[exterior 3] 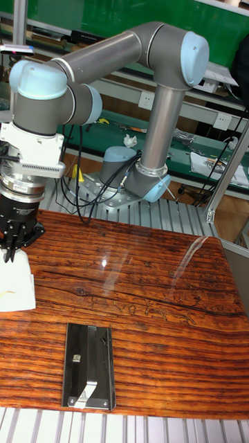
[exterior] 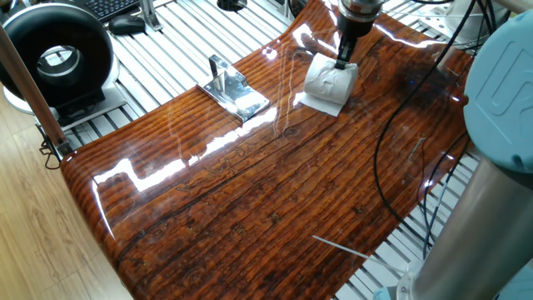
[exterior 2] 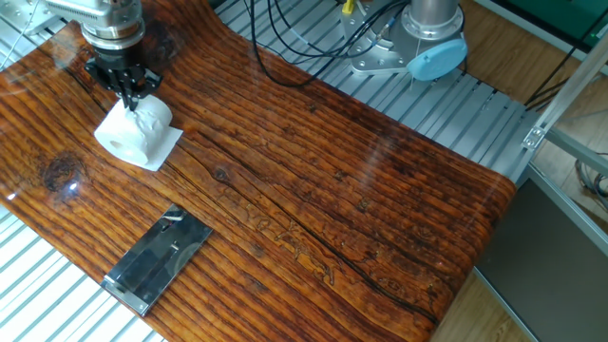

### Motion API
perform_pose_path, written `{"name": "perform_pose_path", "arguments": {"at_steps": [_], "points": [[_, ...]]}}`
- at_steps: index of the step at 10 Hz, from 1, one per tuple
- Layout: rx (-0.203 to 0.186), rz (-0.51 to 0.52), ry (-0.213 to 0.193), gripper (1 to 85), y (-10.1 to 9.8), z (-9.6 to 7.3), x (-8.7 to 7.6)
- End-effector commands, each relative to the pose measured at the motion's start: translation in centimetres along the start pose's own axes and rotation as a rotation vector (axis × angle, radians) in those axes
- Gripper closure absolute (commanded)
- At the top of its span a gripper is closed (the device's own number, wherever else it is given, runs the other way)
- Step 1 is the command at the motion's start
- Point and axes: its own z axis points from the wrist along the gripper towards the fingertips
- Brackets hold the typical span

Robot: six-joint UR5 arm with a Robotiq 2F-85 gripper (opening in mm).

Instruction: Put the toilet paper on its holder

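The toilet paper (exterior: 327, 85) is a small white roll lying on the glossy wooden table with a loose sheet under it. It also shows as the roll (exterior 2: 133, 133) and at the left edge of the tall view as the roll (exterior 3: 15, 284). My gripper (exterior: 341, 63) points straight down onto the roll's top, fingers pinched together on the tissue; the same gripper (exterior 2: 129, 99) and gripper (exterior 3: 12, 253) show in the other views. The holder (exterior: 236, 92), a shiny oblong plate with a short bent bar, stands apart from the roll, seen too as the holder (exterior 2: 160, 258) and the holder (exterior 3: 88, 365).
A large black ring-shaped device (exterior: 55, 54) stands off the table's far left, near a keyboard (exterior: 113, 7) and mouse (exterior: 127, 25). The arm's base (exterior 2: 423, 43) and cables (exterior 2: 304, 38) sit on the slatted metal bench behind the table. A black cable (exterior: 391, 142) hangs over the wood.
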Motion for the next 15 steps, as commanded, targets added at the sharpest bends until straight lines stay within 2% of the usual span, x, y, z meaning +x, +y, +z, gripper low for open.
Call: {"name": "perform_pose_path", "arguments": {"at_steps": [1, 3, 6, 7, 8, 9, 10, 11, 13, 15], "points": [[-0.014, 0.028, -0.025, 84.7, 0.4, 0.9, -0.9], [-0.017, 0.03, -0.037, 84.7, 0.5, 2.4, -1.4], [-0.006, 0.022, -0.031, 84.7, 0.0, 1.9, -1.0], [0.016, 0.02, -0.014, 84.7, -0.7, 1.9, -0.5], [0.003, 0.025, 0.013, 82.7, -0.5, 1.7, 0.3], [0.003, -0.016, 0.031, 64.7, -0.9, 1.6, 0.9], [0.009, -0.03, 0.06, 57.3, -1.5, 1.4, 1.7], [0.022, -0.062, 0.069, 48.0, -2.4, 1.3, 2.0], [0.023, -0.082, 0.046, 44.7, -2.5, 1.8, 1.2], [0.027, -0.113, 0.056, 39.7, -2.6, 1.8, 1.3]]}}
